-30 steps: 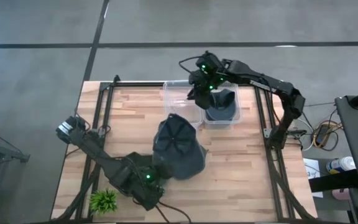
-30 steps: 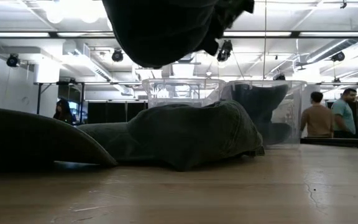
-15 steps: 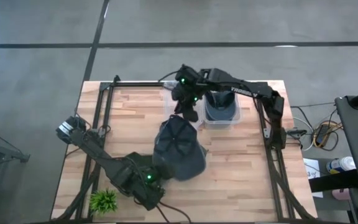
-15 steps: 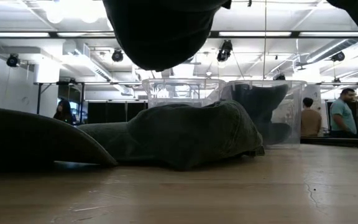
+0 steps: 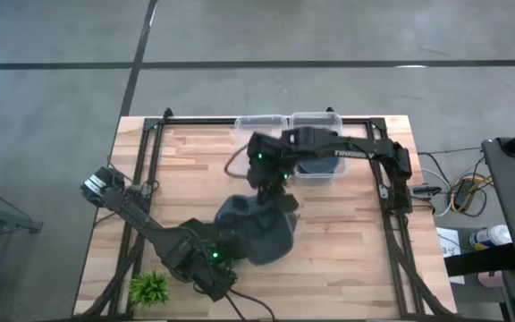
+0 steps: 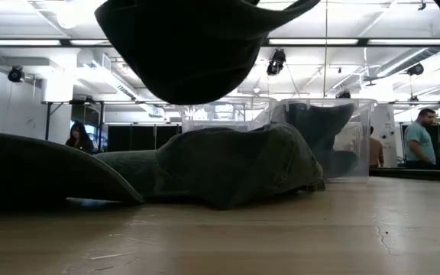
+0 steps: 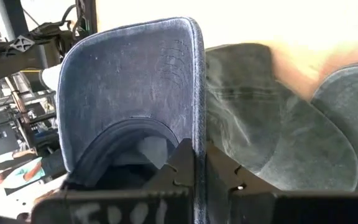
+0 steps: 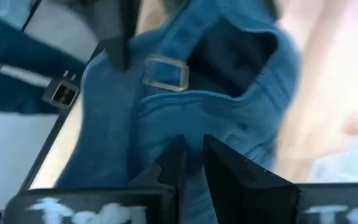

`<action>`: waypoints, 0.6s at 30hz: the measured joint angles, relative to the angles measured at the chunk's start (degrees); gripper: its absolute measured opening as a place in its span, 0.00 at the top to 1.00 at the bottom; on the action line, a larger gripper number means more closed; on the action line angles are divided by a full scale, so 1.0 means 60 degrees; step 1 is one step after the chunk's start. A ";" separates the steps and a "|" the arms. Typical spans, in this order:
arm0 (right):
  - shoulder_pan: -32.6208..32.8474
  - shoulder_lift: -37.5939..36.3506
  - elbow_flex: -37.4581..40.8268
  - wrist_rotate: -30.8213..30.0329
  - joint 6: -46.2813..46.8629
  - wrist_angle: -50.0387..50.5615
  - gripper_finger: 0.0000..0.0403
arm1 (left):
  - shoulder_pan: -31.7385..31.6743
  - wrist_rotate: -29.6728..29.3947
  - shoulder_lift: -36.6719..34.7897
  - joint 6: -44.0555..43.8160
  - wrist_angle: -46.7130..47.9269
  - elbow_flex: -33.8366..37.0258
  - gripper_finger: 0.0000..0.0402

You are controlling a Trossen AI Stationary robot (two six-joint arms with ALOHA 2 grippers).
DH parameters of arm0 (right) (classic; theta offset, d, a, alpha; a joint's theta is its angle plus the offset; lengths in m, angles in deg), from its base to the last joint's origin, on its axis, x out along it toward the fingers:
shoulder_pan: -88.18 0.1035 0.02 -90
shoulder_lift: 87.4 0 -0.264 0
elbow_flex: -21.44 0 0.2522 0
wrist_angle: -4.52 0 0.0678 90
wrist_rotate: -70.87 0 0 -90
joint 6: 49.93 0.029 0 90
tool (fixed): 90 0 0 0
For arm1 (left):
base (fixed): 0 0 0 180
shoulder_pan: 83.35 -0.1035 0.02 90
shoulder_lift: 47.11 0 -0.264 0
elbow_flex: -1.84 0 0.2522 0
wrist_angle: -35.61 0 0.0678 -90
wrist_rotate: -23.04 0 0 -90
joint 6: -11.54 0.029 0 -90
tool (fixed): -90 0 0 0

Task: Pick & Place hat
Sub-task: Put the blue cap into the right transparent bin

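The left hand (image 7: pixel 199 171) is clamped on the raised brim of a denim hat (image 5: pixel 256 228). The right hand (image 5: pixel 273 185), its fingers together over the hat's crown, hangs just short of the clear bins (image 5: pixel 316 121).

My right gripper (image 5: pixel 273 185) covers part of the hat (image 5: pixel 256 234) from above. In the low view the top edge crops the dark shape overhead. My right wrist view is smeared; whether those fingers pinch denim, I can't tell.

Bare wooden tabletop (image 5: pixel 347 250) lies open at the right; dark denim caps (image 5: pixel 262 234) and 2 clear plastic bins (image 5: pixel 316 121) crowd the centre and far edge.
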 joint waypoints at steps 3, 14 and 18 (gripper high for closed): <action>0.0397 0.0184 0.0081 -0.0049 -0.0032 0.0281 0.87 | 0.0000 0.0008 0.0000 -0.0012 -0.0104 0.0000 0.97; 0.0945 0.0372 0.1201 -0.0543 0.0575 -0.0485 0.87 | 0.0000 -0.0163 0.0000 0.0080 -0.0449 -0.0011 0.97; 0.0929 0.0368 0.1758 -0.0539 0.0760 -0.0403 0.87 | 0.0000 -0.0189 0.0000 0.0048 -0.0445 -0.0011 0.97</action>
